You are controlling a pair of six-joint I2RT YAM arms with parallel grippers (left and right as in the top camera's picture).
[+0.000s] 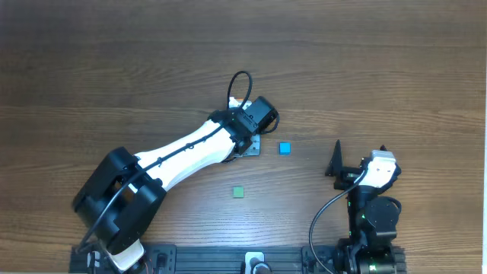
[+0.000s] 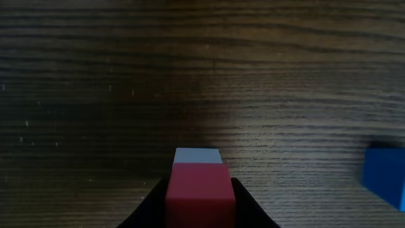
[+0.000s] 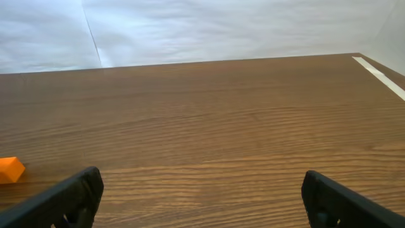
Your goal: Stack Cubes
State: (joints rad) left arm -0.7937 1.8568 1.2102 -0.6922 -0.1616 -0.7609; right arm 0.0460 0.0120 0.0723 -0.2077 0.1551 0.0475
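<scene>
L gripper (image 2: 200,204) clamps red cube (image 2: 200,190).

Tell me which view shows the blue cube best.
The top view: the blue cube sits whole on the table, right of the left gripper. The left wrist view catches part of the blue cube at the picture's edge, beyond the held red cube. The right wrist view faces an orange cube instead.
</scene>
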